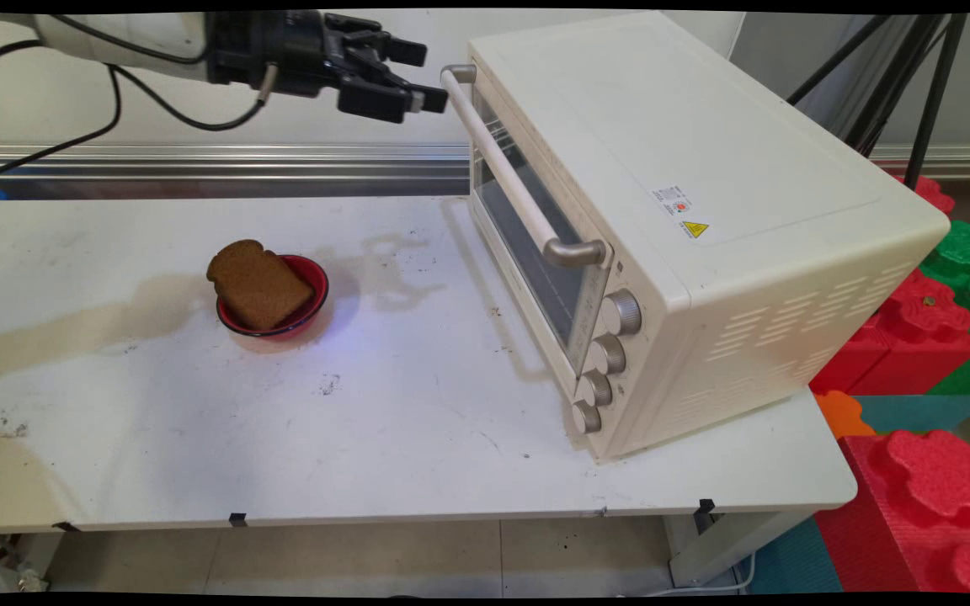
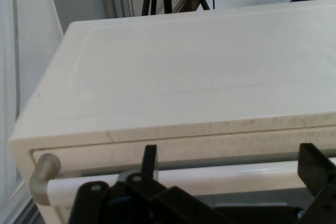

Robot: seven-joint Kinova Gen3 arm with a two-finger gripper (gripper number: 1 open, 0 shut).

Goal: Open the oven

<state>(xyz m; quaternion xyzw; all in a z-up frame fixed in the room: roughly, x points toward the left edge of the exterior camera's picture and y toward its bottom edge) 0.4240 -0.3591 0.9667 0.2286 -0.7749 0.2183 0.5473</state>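
While its fingers stand spread wide, the gripper (image 1: 428,77) hangs empty just at nine o'clock of the toaster oven's (image 1: 704,219) door handle (image 1: 506,168); the bread slice (image 1: 259,284) rests in a red bowl (image 1: 310,305), well apart at seven o'clock.

arm: reaches in from upper left, raised high, level
gripper (image 1: 428,77): fingers (image 1: 407,52) spread apart, holding nothing

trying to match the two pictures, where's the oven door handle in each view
Main view: the oven door handle runs diagonally along the top of the toaster oven door, just right of the open pincer.
Hand view: it lies across the bottom, just beyond the fingers.
Shared landmark: the oven's cream top.
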